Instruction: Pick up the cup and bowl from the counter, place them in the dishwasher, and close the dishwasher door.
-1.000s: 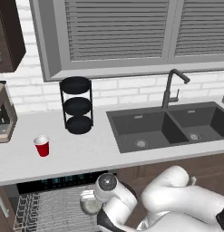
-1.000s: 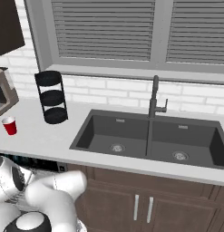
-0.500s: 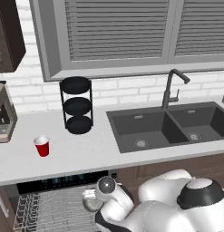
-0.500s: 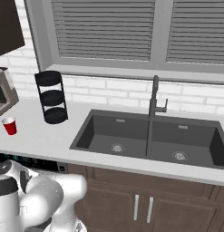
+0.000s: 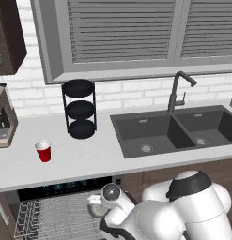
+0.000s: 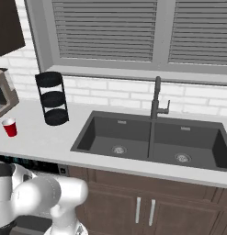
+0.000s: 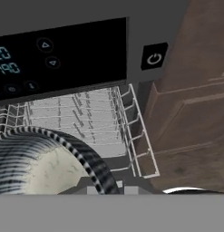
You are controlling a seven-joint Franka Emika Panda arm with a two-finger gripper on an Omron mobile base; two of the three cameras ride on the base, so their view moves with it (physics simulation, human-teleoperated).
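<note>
Since the earlier frames the arm has swung: in the left base view its big white elbow now fills the lower right, and the bowl [image 5: 95, 206] it carries sits a touch lower over the rack [image 5: 51, 220], at bottom centre. The cup [image 5: 43, 151] has not moved.

The gripper [image 5: 102, 209] is low in the left base view, just under the desk [image 5: 89, 159] edge, and its fingers are hidden behind the wrist and the bowl. It is closed almost fully, and the bowl rides with it, so it is clamped on the bowl's rim. In the hand view the bowl [image 7: 45, 163] fills the lower left, with a striped rim and a pale speckled inside, tilted toward the camera.

Behind the bowl in the hand view the rack [image 7: 99, 122] runs up toward the middle of the frame, under the dishwasher's black control strip [image 7: 63, 54] with teal figures at upper left. A round power button [image 7: 154, 58] sits at upper right of the strip, and a brown cabinet [image 7: 195, 113] takes the right side.

The cup stands upright on the desk at middle left of the left base view, well apart from the bowl, between the coffee machine [image 5: 3, 119] at the left edge and the black tiered stand [image 5: 80, 108]. In the right base view the cup [image 6: 10, 126] is at the left edge. The sink [image 5: 176, 131] and tap [image 5: 176, 91] are to the right.
</note>
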